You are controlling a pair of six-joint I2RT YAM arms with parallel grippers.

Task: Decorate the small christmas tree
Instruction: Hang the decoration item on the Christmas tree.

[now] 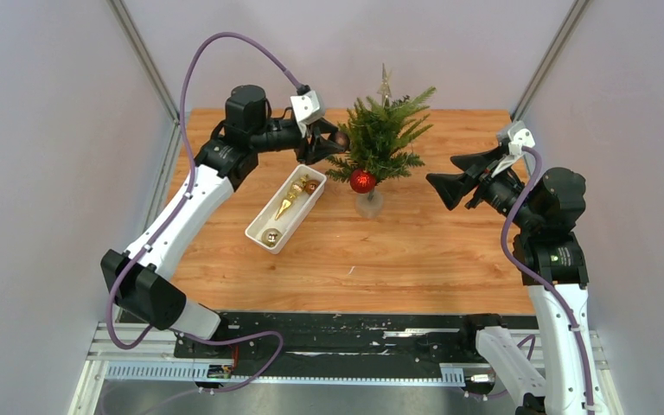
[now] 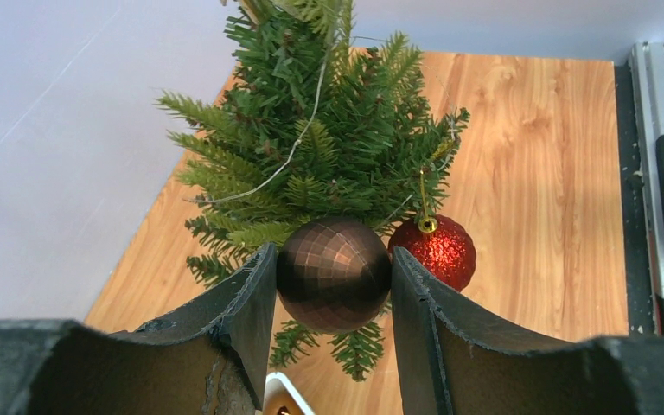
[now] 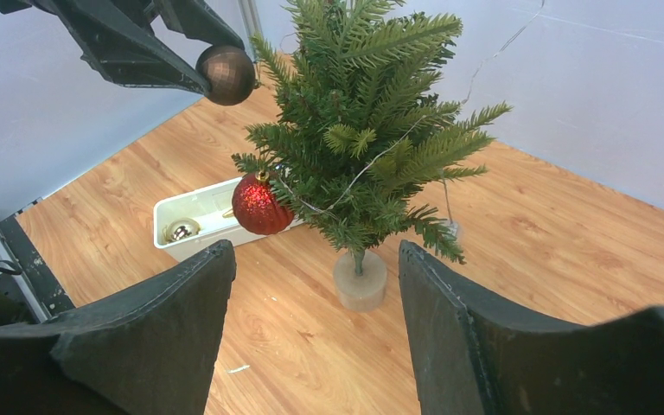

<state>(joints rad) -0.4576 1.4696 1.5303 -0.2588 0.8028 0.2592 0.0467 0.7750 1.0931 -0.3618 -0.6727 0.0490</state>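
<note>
The small christmas tree (image 1: 382, 138) stands upright near the back middle of the table in a round clear base (image 1: 368, 204). A glittery red ball (image 1: 362, 181) hangs from a low branch on its front left. My left gripper (image 1: 333, 143) is shut on a faceted brown ball (image 2: 334, 273), held against the tree's left side at branch height. In the right wrist view the brown ball (image 3: 227, 74) sits beside the upper branches of the tree (image 3: 365, 130). My right gripper (image 1: 447, 180) hovers open to the tree's right, with nothing between its fingers (image 3: 475, 320).
A white tray (image 1: 264, 228) lies left of the tree, holding a gold ball, a gold cone-shaped ornament and a bronze piece. A thin silver string trails through the branches. The table's back wall is close behind the tree.
</note>
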